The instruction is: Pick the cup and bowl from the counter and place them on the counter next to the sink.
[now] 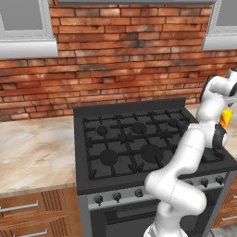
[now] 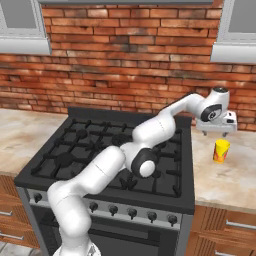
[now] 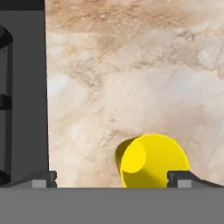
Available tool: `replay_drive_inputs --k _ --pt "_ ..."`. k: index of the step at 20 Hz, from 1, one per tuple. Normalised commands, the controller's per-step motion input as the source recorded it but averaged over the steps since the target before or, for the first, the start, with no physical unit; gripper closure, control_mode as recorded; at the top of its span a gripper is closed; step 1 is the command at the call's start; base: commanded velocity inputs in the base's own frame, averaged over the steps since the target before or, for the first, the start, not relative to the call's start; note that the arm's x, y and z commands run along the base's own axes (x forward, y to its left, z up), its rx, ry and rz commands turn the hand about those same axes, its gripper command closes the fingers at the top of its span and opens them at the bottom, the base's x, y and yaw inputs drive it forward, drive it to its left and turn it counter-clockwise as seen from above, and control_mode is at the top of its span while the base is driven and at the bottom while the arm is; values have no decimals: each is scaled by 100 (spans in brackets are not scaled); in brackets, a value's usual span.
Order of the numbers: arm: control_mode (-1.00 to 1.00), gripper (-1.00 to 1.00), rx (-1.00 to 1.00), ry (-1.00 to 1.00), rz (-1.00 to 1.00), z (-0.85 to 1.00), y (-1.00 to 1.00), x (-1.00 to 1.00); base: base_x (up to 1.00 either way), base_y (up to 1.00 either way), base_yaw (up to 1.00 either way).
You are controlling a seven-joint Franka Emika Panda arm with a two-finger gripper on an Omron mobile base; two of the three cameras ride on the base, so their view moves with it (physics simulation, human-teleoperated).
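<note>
The small yellow cup (image 2: 221,150) with its orange-red band stands upright on the marbled counter (image 2: 227,180), just right of the stove. My gripper (image 2: 215,132) hangs a little above it, open and holding nothing. In the hand view I look down into the cup (image 3: 151,162). It sits right of the gripper's (image 3: 113,179) middle, close to the right fingertip (image 3: 183,177). In the left base view the cup (image 1: 226,118) peeks out behind my forearm. The bowl and the sink are out of view.
The black stove (image 2: 115,145) with burner grates stands left of the cup, its edge (image 3: 22,87) close to my left fingertip. A brick wall (image 2: 130,65) runs behind. More counter (image 1: 32,148) lies left of the stove, with wooden drawers below.
</note>
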Motion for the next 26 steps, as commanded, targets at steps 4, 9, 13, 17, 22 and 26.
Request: replay_drive_inputs --k 4,9,13,17,22,26 --pt "-100 -100 0 4 0 -25 0 28 0 0 0" --pt "-100 -100 0 6 0 -7 -13 11 0 0 0" --pt "-100 -100 2 7 0 0 -24 4 0 0 0" --pt "-100 -100 1 4 0 0 -6 0 0 0 0" --pt "-100 -100 1 0 0 3 0 0 0 0 0" --pt "-100 -100 2 0 0 0 -5 1 0 0 0"
